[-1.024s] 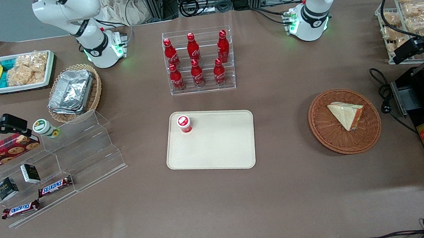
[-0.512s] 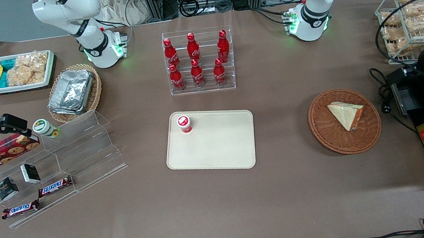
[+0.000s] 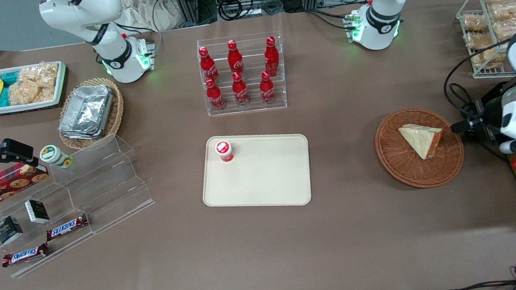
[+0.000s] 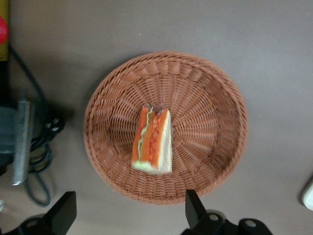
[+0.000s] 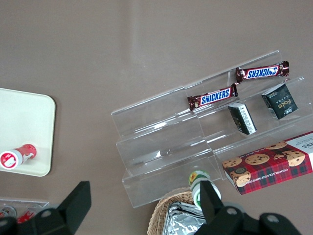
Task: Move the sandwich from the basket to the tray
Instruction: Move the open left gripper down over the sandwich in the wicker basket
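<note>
Wicker, reddish-brown and round, the basket [image 3: 419, 148] sits on the worktop [image 3: 268, 253] toward the working arm's end and holds only the sandwich [image 3: 421, 138], which lies near its middle with the orange-red filling edge showing in the left wrist view. At mid-worktop the cream tray [image 3: 256, 171] carries one small red-capped bottle [image 3: 224, 150] in a corner. Coming down toward the basket, the claw [image 4: 129, 213] is spread wide and holds nothing; only its two dark fingertips [image 4: 193, 208] show, the rest cut off.
</note>
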Tool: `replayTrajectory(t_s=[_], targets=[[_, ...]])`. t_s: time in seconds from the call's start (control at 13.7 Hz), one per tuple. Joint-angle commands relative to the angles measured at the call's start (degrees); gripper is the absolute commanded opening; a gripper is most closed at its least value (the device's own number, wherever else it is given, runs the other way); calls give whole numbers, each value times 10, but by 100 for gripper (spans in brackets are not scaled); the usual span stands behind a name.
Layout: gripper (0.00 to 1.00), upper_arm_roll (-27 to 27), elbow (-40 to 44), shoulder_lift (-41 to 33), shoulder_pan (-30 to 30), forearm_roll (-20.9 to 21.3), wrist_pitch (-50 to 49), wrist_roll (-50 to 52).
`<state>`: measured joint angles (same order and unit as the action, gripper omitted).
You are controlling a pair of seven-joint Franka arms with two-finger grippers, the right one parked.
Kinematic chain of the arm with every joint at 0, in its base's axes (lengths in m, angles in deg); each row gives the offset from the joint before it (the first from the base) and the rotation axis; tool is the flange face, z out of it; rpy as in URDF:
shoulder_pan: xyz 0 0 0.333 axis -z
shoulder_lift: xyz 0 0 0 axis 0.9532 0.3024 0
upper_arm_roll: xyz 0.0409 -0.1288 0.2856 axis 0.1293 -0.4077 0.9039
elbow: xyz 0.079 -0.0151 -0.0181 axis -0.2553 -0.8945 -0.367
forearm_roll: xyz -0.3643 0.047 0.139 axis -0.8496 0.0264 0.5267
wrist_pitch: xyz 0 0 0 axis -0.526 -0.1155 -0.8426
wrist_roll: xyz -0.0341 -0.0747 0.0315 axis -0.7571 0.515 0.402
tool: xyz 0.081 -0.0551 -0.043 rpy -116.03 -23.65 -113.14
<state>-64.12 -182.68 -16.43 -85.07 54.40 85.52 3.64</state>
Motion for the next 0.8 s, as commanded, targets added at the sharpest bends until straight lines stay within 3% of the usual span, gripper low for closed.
replayTrajectory(t_s=[0.0,0.73], targets=[[100,-5,-61,17,-10,-8,79,4],[99,-10,-80,105,-4,-34,179,5]])
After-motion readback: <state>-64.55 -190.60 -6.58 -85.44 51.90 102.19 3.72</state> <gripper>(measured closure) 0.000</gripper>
